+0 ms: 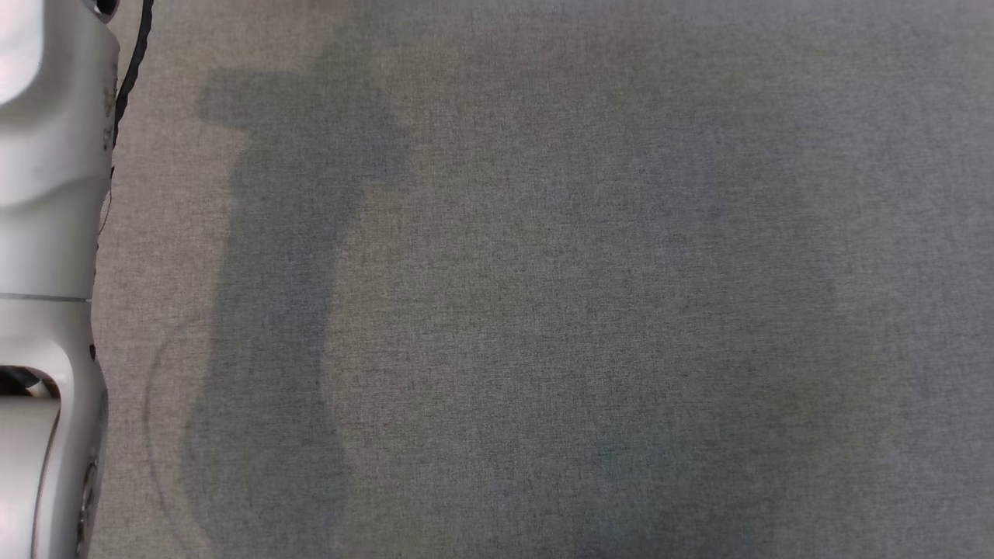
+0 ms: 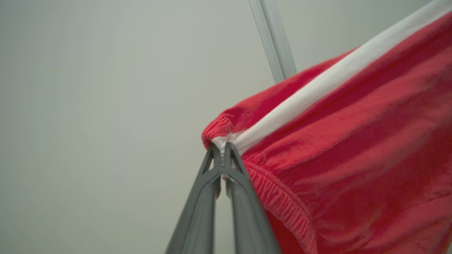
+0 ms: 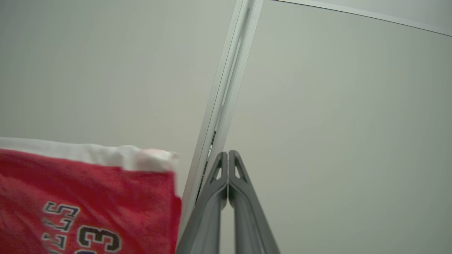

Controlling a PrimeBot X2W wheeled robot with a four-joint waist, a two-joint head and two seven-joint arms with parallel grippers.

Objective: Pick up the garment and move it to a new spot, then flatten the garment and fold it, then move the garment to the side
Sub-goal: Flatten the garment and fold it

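Seen in the left wrist view, at lower middle of the frame: left gripper [image 2: 222,155] pinching a corner of the red garment [image 2: 353,148], dark fingers [image 2: 197,211] clamped onto the cloth right where a white stripe [image 2: 317,88] meets a ribbed hem [image 2: 282,201]. Held up against a pale wall [image 2: 88,106], spreading from the pinch over the right half of that frame, out to the right edge and up to the upper right corner. Passes in front of a grey metal bar [image 2: 273,38] at top centre. Seen in the right wrist view, at lower middle: right gripper [image 3: 228,157] pressed together, tip against tip, holding nothing. Leaves a gap to the garment at lower left of that frame, red with a white band [image 3: 88,151] along its upper edge and dark outlined lettering [image 3: 81,229] low down, too blurred to read with certainty. Points toward a pale upright post [image 3: 226,88] rising from just behind the fingertips to the top edge. Seen in the head view: grey woven tabletop [image 1: 582,310] across the frame, soft dark shadow [image 1: 279,310] down the left-centre, pale forearm [image 1: 46,194] along the left edge with a black cable [image 1: 128,70] beside it at upper left.
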